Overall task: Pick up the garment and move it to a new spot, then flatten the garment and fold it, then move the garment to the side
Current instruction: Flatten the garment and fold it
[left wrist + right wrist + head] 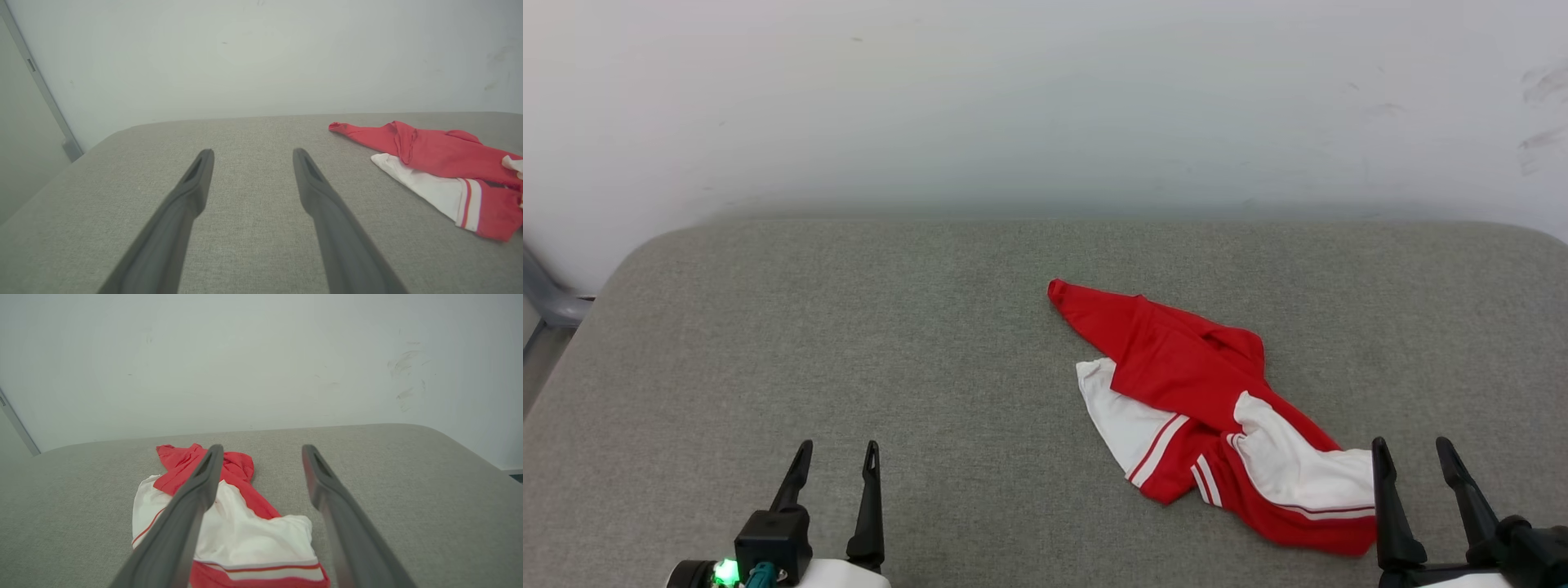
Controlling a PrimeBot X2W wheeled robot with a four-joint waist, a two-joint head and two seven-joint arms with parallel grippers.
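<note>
The garment (1184, 384), a red jersey-style shirt with white sleeves and red-and-white striped trim, lies crumpled in a long diagonal heap right of centre on the grey padded surface (849, 343). Its near end lies beside my right gripper (1414, 453), which is open and empty at the lower right. In the right wrist view the garment (245, 535) lies below and between the spread fingers. My left gripper (837, 456) stands open over bare surface at the lower left, well left of the garment (441, 155), which sits at the right in the left wrist view.
A pale wall (1045, 106) rises directly behind the padded surface. The surface's rounded far corners and left edge (572, 335) show, with a grey frame piece (543, 298) beyond the left edge. Bare grey surface stretches left of the garment.
</note>
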